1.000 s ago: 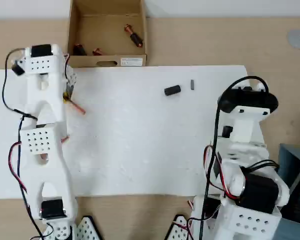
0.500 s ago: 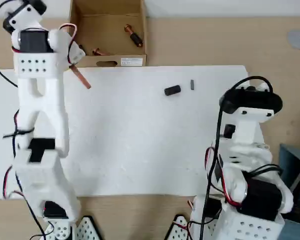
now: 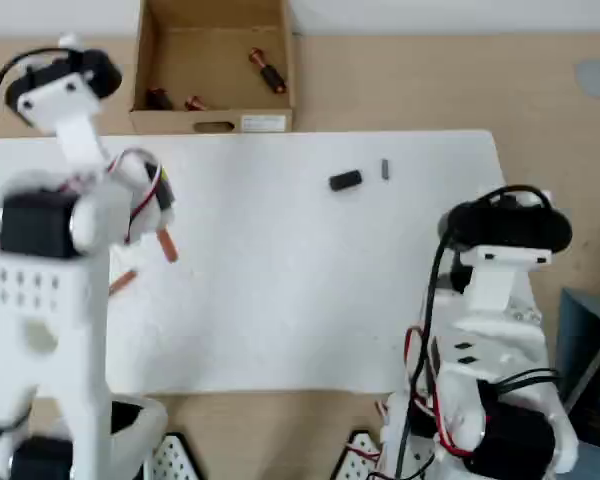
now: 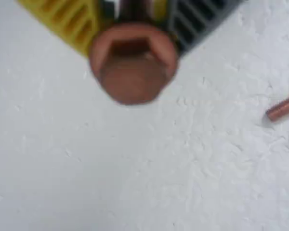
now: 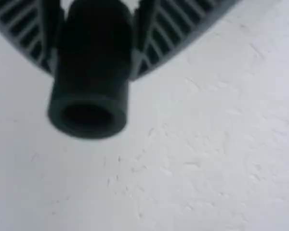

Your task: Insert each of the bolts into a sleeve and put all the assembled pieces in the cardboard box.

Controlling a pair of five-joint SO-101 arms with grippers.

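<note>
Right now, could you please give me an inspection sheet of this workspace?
Surface: white foam sheet on a wooden table.
Job's things: cardboard box holds copper-and-black pieces; a loose sleeve and a loose bolt lie on the sheet.
Clutter: small grey piece beside the loose sleeve.
Grippers: left gripper shut on a held bolt; right gripper shut on a held sleeve.
Cables: black cable along the right arm; red wires on both.
Surroundings: grey disc on the table.

The held bolt [image 4: 133, 62] is blurred; a loose bolt [image 4: 283, 107] runs off the edge.
</note>
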